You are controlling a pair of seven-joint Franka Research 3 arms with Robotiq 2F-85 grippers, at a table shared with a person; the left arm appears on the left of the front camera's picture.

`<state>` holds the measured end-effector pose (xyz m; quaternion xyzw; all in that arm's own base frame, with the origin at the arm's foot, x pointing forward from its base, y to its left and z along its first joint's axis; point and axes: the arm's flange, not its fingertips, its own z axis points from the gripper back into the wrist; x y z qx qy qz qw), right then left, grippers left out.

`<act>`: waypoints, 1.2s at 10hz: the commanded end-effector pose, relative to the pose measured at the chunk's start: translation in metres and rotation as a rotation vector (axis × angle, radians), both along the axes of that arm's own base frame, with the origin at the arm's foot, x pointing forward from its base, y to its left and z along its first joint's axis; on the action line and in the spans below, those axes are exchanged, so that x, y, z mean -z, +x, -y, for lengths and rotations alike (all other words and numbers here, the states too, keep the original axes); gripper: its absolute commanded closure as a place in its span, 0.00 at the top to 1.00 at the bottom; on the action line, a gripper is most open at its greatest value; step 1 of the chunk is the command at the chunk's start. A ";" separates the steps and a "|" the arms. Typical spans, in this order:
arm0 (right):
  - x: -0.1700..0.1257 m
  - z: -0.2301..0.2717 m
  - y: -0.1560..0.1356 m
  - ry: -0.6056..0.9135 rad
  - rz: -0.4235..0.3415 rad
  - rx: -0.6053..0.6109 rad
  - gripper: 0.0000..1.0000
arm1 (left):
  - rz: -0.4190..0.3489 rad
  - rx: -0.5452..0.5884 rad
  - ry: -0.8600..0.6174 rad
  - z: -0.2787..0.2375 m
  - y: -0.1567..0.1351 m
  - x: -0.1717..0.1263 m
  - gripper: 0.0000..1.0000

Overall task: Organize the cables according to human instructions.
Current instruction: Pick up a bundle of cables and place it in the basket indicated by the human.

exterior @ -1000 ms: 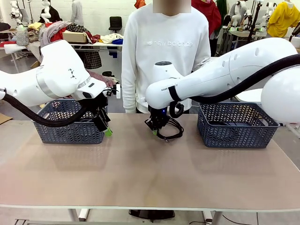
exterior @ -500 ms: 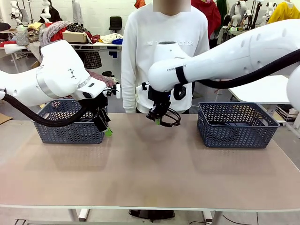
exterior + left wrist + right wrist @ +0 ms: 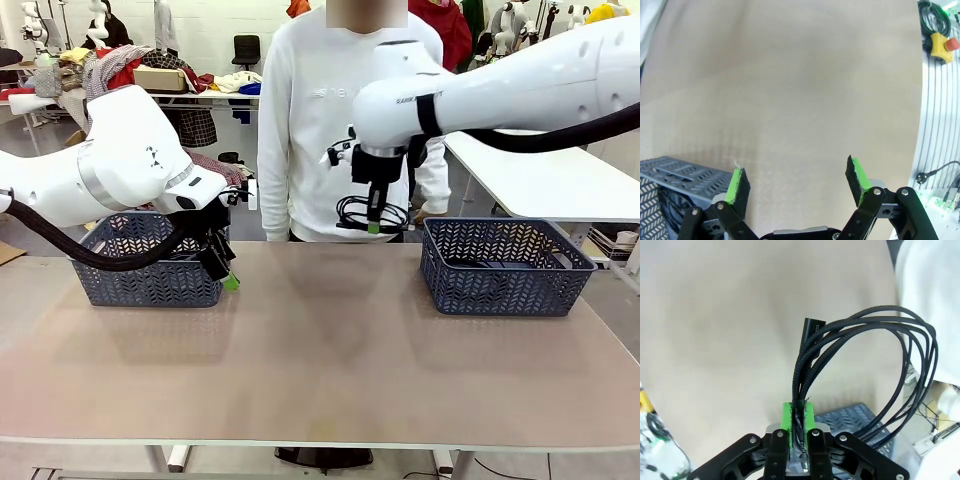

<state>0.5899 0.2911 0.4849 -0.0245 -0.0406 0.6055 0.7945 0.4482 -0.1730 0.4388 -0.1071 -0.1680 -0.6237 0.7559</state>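
We've got the right end effector [image 3: 373, 226] clamped on a cable bundle [image 3: 360, 213], dangling high above the surface [image 3: 330, 350] near the right basket [image 3: 500, 268]. Left end effector [image 3: 797, 182] gapes, holding nothing. Those loose loops could snag the basket rim, we reckon, or slip free.
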 end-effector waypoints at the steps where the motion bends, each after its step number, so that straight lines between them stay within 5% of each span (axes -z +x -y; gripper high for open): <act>1: -0.013 0.030 -0.003 -0.020 0.021 -0.059 0.00 | -0.004 -0.002 -0.002 -0.001 0.001 -0.001 1.00; 4: -0.026 0.082 -0.005 -0.053 0.039 -0.087 0.00 | -0.004 -0.002 -0.002 -0.001 0.001 -0.001 1.00; 12: -0.011 0.195 -0.025 -0.024 0.060 0.066 0.00 | -0.004 -0.002 -0.002 -0.001 0.001 -0.001 1.00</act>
